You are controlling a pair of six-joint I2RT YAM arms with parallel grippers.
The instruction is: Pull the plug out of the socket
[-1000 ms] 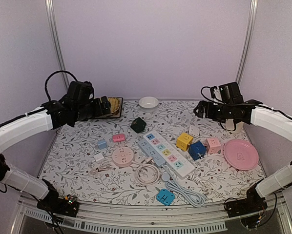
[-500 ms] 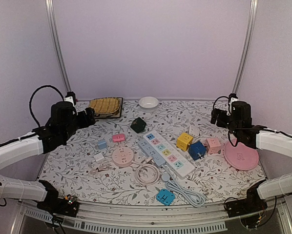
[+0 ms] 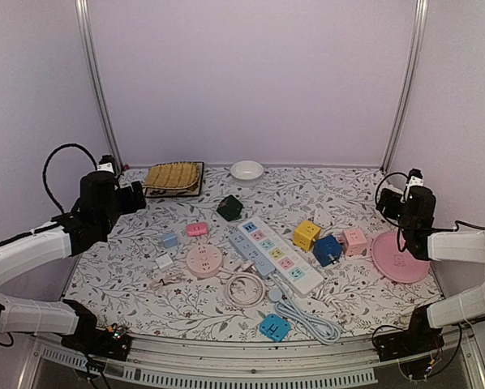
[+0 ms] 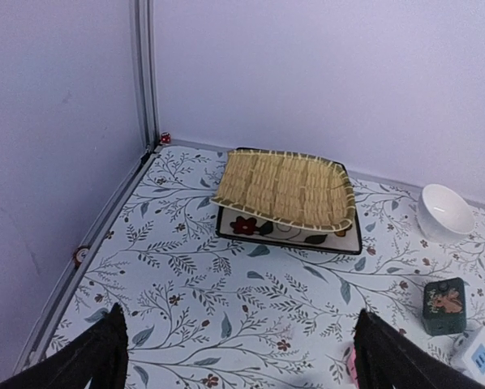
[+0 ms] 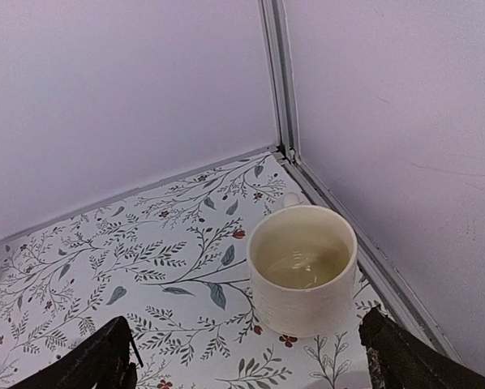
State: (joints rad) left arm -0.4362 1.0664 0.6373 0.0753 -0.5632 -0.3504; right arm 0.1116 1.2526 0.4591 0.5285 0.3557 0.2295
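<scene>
Left end effector [image 4: 238, 361]: fingers spread wide, holding nothing, raised near the far left corner of the worktop [image 3: 121, 253], facing a woven mat [image 4: 285, 186] on a floral tray [image 4: 291, 236]. White power strip [image 3: 276, 256] lies mid-worktop, well apart from both arms. A white plug [image 3: 247, 267] sits against its left side, coiled cable [image 3: 243, 288] just in front; seating cannot be confirmed. Right end effector [image 5: 246, 361]: fingers spread, empty, facing a cream mug [image 5: 302, 270] in the far right corner.
</scene>
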